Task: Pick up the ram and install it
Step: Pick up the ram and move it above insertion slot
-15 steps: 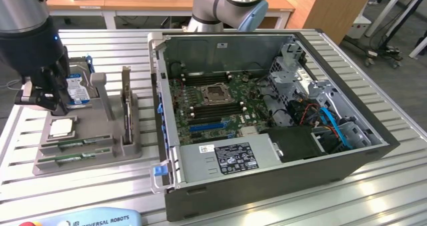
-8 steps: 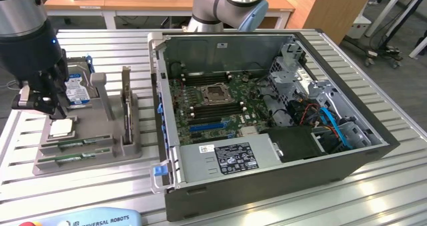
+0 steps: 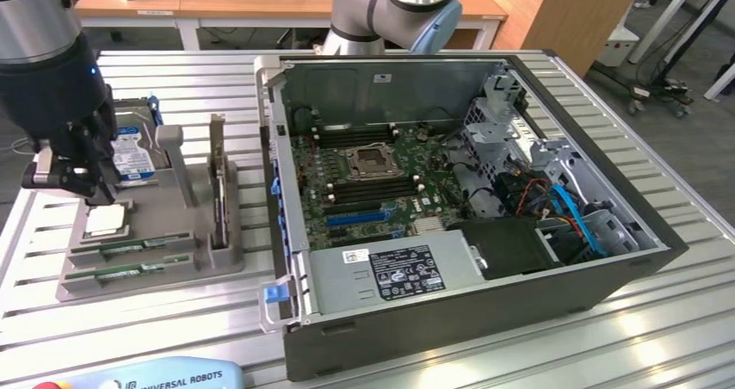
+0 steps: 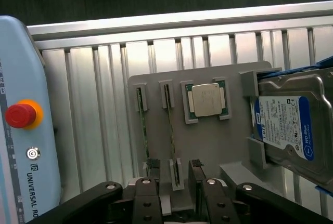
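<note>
Gripper (image 4: 173,166), jaws wide, hangs over the ram (image 4: 171,135) on its tray (image 4: 208,146).

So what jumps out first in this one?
The open computer case on the exterior view's right, motherboard exposed. On that view's left, the gripper hangs over a grey holder, its open fingers straddling one ram stick in the wrist view.
</note>
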Motion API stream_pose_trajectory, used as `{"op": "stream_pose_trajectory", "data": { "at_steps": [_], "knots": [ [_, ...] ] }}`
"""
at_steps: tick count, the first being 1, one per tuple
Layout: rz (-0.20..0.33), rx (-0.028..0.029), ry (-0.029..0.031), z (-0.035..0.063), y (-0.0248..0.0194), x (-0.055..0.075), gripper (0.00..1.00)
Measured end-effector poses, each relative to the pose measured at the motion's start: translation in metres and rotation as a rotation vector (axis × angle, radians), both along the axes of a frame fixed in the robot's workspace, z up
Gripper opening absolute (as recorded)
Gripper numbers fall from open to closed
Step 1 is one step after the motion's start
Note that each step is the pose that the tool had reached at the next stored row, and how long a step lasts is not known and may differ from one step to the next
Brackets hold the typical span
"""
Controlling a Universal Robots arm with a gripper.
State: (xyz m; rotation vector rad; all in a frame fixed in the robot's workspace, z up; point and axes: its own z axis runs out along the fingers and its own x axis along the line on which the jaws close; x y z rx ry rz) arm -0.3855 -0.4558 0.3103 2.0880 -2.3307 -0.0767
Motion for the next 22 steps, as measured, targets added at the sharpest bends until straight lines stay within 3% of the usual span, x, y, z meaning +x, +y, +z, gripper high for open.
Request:
{"op": "stream_pose_trajectory", "data": {
  "at_steps": [9, 22],
  "knots": [
    [0.028, 0.0002, -0.0002, -0.0011, 0.0001, 0.000, 0.35],
    [0.028, 0.0000, -0.0001, -0.0193, 0.0000, 0.000, 0.35]
  ]
}}
